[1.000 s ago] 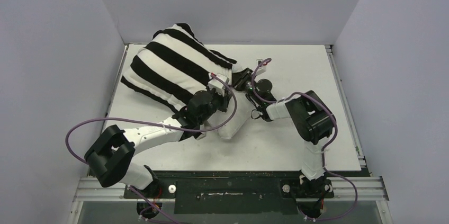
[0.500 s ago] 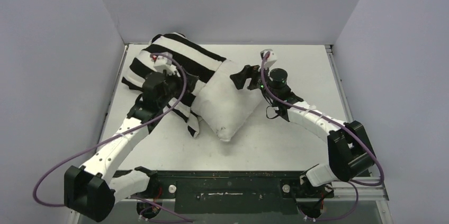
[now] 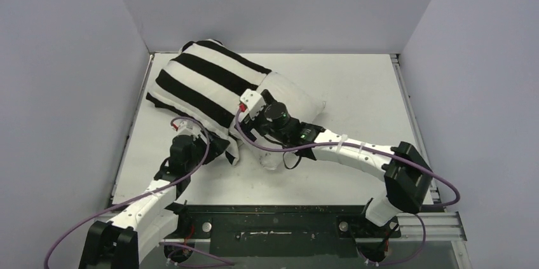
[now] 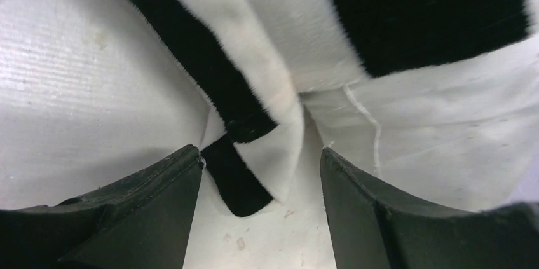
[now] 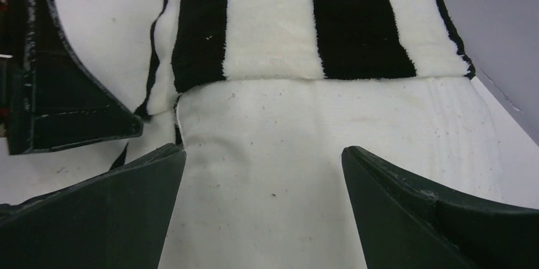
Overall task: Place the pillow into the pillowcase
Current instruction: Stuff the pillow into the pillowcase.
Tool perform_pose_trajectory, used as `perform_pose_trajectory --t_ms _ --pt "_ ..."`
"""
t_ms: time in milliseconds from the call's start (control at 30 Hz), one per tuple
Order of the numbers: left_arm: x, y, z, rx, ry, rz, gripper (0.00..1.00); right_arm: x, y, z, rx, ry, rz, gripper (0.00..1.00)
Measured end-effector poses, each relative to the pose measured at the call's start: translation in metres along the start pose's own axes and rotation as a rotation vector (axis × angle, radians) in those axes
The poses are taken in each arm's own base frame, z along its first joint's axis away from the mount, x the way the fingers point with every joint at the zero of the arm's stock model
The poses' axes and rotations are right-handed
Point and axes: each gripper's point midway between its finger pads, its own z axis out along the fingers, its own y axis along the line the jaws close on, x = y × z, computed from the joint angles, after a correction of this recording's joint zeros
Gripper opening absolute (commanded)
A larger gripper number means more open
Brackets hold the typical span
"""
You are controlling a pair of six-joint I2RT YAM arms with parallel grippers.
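A: Where was the pillow at that moment?
B: Partly inside the pillowcase. The striped sleeve covered its far end, up by the back-left corner of the table. The plain off-white end stuck out bare toward the middle, with one corner poking out nearer the front.
A: And the mouth of the case?
B: In the right wrist view its hem ran straight across the pillow, with stripes beyond it and bare fabric on the near side. A loose corner of the hem hung off the pillow's front side and lay flat on the table.
A: What about the right gripper?
B: The right arm reached across from its base over the bare end of the pillow. Its jaws stood wide apart, with uncovered pillow fabric between and beneath them, just short of the hem. They clasped nothing.
A: And the left gripper?
B: It was low over the table at the front side of the pillowcase, right at that loose corner. Its jaws were parted too. The flap, carrying the end of a black stripe, lay between the fingers. The stripe's edge came up just beside one finger, but I couldn't tell whether it touched. Neither pad pinched the cloth.
A: Anything else around?
B: Only the pale walls closing in the table on three sides
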Motion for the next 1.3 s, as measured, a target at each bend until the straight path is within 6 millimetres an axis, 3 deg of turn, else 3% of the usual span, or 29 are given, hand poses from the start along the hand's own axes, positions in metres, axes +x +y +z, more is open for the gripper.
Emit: perform_pose_trajectory --t_ms 133,233,300,367,467,567,600,733,800,967,1100,1200,1300 --pt "0.018 0.016 0.009 0.013 0.007 -0.056 0.66 0.021 0.001 0.020 0.054 0.091 -0.105 1.00" --pt "0.021 0.013 0.021 0.037 0.005 -0.065 0.66 0.045 0.001 0.034 0.080 0.162 -0.153 0.98" --pt "0.024 0.008 0.030 0.061 0.009 -0.062 0.58 0.055 0.000 0.042 0.099 0.191 -0.173 0.95" --pt "0.029 0.004 0.036 0.084 0.018 -0.058 0.34 0.060 0.001 0.049 0.113 0.205 -0.185 0.88" --pt "0.039 -0.005 0.043 0.117 0.047 -0.054 0.00 0.064 0.002 0.059 0.135 0.214 -0.184 0.52" --pt "0.039 -0.018 0.042 0.141 0.050 -0.028 0.00 0.065 -0.002 0.068 0.148 0.198 -0.132 0.10" --pt "0.038 -0.025 0.040 0.148 0.045 -0.013 0.00 0.065 -0.004 0.071 0.150 0.187 -0.102 0.02" --pt "0.037 -0.057 0.018 0.194 -0.009 0.050 0.00 0.058 -0.023 0.086 0.172 0.126 0.049 0.00" --pt "0.042 -0.063 0.009 0.201 -0.031 0.065 0.00 0.052 -0.037 0.097 0.192 0.088 0.136 0.00" --pt "0.060 -0.033 0.008 0.093 -0.025 0.084 0.00 0.048 -0.053 0.114 0.199 0.017 0.302 0.00" --pt "0.054 -0.030 0.007 0.056 -0.043 0.111 0.00 0.044 -0.050 0.121 0.162 -0.038 0.405 0.00" --pt "0.041 -0.046 0.003 0.063 -0.059 0.155 0.00 0.040 -0.043 0.119 0.110 -0.069 0.457 0.00" --pt "0.018 -0.080 -0.007 0.102 -0.080 0.207 0.00 0.031 -0.042 0.106 0.049 -0.087 0.526 0.00"
